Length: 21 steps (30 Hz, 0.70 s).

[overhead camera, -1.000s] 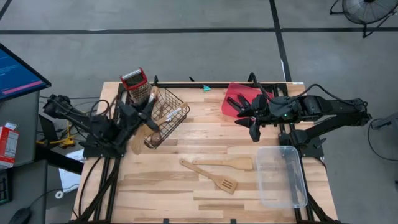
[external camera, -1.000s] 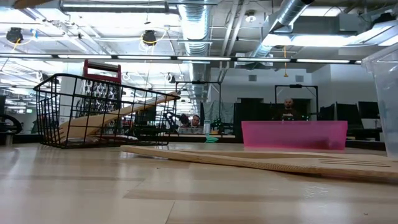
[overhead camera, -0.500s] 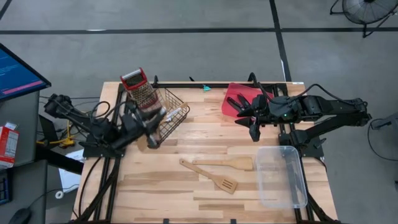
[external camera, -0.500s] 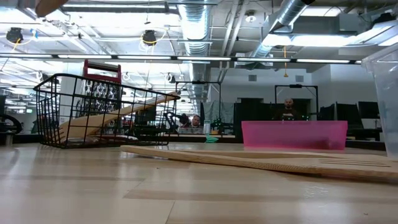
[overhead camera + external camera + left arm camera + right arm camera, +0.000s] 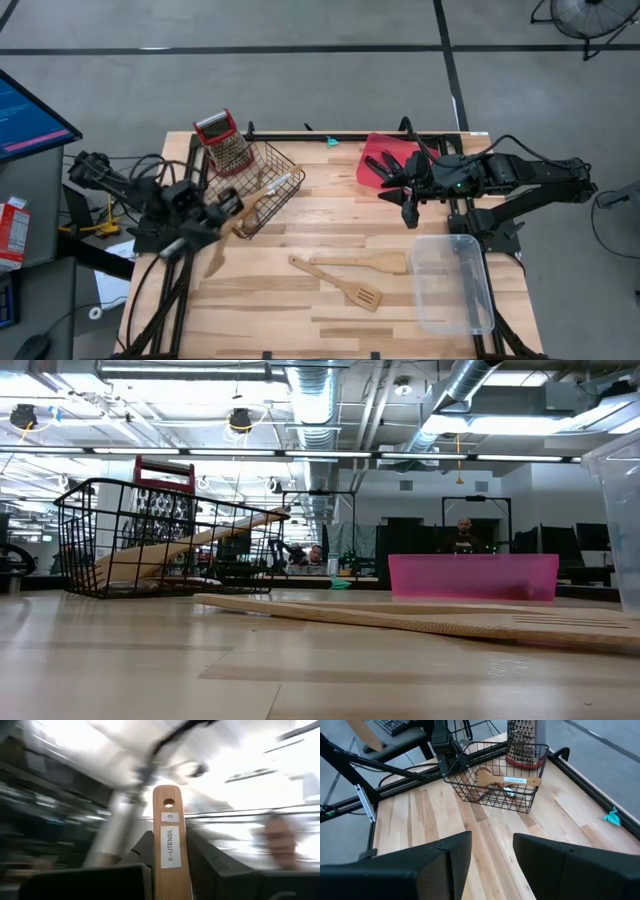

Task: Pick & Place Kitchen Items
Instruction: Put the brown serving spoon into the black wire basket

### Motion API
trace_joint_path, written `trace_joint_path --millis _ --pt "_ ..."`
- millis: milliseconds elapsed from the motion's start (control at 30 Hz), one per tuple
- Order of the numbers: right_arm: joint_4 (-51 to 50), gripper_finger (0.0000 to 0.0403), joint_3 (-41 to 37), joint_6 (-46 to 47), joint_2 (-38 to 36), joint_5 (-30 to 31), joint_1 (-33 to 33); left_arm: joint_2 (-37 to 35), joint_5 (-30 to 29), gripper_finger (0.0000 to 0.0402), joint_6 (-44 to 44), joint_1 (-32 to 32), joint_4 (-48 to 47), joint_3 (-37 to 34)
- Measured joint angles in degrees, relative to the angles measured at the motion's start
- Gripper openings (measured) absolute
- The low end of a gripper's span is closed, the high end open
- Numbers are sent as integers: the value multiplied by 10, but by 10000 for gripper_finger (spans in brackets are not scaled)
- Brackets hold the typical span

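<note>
**Utensil lifted clear, most still unsorted**

On the near half of the table, two pale wooden spatulas (image 5: 350, 264), one slotted (image 5: 361, 295), lay flat beside the clear plastic bin (image 5: 478, 315), untouched. Farther back at the left edge, the left gripper (image 5: 205, 215) was clenched on a smooth wooden utensil (image 5: 168, 845), its labelled handle with a hanging hole showing in the wrist view. Just beyond, the black wire basket (image 5: 283, 167) held more wooden pieces, with a steel grater (image 5: 226, 146) behind it. At the far right, the right gripper (image 5: 392, 178) waited with fingers apart over the red tray (image 5: 375, 152). By my reading, sorting was barely begun.
</note>
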Motion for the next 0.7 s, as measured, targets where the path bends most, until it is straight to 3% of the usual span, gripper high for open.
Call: trace_joint_path --millis 100,233,467,567,700 --pt "0 161 0 -8 0 0 0 -3 84 54 -94 -9 34 0" --pt "0 161 0 -9 0 0 0 -4 145 54 -198 -15 81 0" --pt "0 161 0 -24 0 0 -8 -3 164 55 -233 -51 93 0" --pt "0 161 0 -24 0 0 -15 -2 155 55 -257 -60 143 3" --pt "0 161 0 -24 0 0 -27 -2 150 55 -248 -65 160 50"
